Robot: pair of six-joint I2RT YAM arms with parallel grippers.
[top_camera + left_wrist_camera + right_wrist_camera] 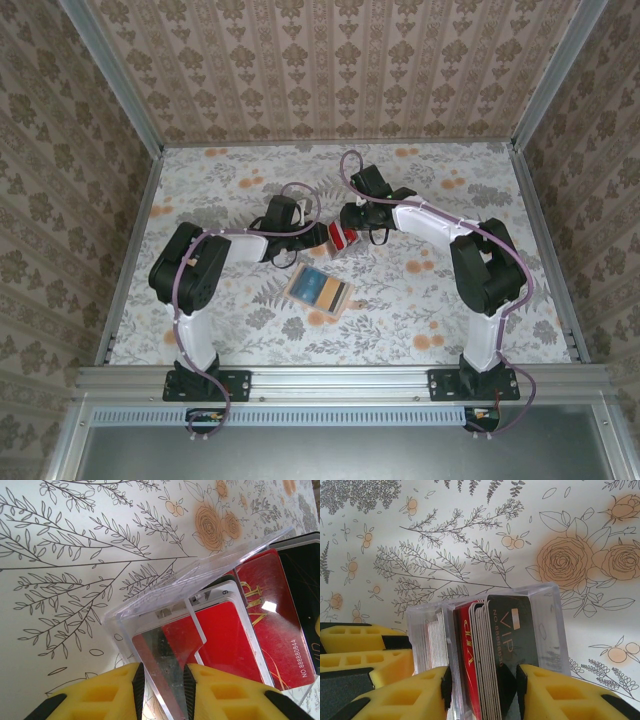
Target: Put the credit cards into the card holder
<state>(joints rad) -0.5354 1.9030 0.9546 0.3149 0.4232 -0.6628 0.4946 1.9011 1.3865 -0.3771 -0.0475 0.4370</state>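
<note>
Both arms reach in over the middle of the flowered surface (420, 290) and meet there, well above their bases. The left gripper (163, 685) has its jaws part open, holding the body of a see-through plastic case (200, 565), which is tilted off the surface with its open side toward the other arm. Red cards (225, 635) with pale edges sit in that case as a stack, one of them bearing gold lettering and a printed number.

The right gripper (484, 690) has its jaws open around the stack itself. Between its yellow fingers (420, 695) the red cards stand on edge, with a black card (512, 635) marked VIP on the outside of the stack. The clear case surrounds them, and the left gripper's yellow fingers show just beside it at the left.

The holder (318, 290) lies flat on the surface, apart from both grippers, nearer the bases and between the two arms. It is tan-edged with a blue and orange face up.
</note>
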